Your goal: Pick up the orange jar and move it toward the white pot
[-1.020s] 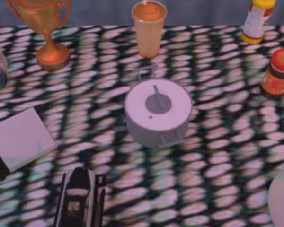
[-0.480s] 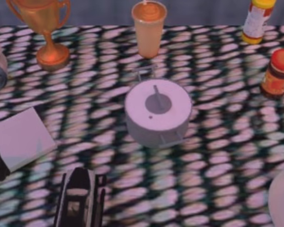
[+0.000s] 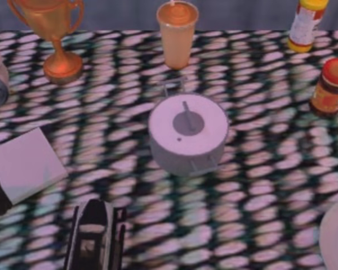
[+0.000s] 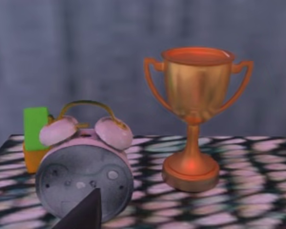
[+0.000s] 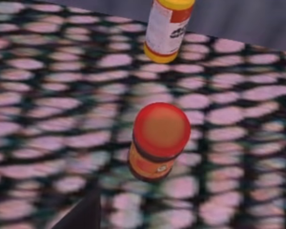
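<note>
Jar: the orange jar, squat, red-lidded, brown-banded, is seen upright, well right of the white pot, a smooth cylinder. Neither gripper's state can be told.

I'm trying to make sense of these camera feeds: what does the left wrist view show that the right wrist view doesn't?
Only the left wrist view shows a gold trophy, a pink alarm clock seen from its back, and a green and orange block behind the clock.

Only the right wrist view shows the orange jar, seen from above and standing untouched, and a white bottle with a yellow cap beyond it.

Both share the patterned table and a dark tip of that arm's own gripper at the picture's edge. Neither shows the white pot.
</note>
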Tool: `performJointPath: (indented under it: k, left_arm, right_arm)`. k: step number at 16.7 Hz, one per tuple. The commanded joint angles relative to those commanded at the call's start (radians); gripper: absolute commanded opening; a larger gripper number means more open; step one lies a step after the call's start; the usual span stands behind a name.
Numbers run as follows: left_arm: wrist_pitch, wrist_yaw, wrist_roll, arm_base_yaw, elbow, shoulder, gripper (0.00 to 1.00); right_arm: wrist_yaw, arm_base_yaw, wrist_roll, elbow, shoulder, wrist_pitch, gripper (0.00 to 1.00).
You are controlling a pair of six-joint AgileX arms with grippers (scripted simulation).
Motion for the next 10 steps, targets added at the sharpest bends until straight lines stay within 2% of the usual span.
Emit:
performJointPath:
  k: [10]
  left_arm:
    - [0.0,0.0,0.0,0.0,0.0,0.0,1.0]
  right_arm:
    - [0.016,0.003,-0.162,1.059,1.025,-0.625,1.0]
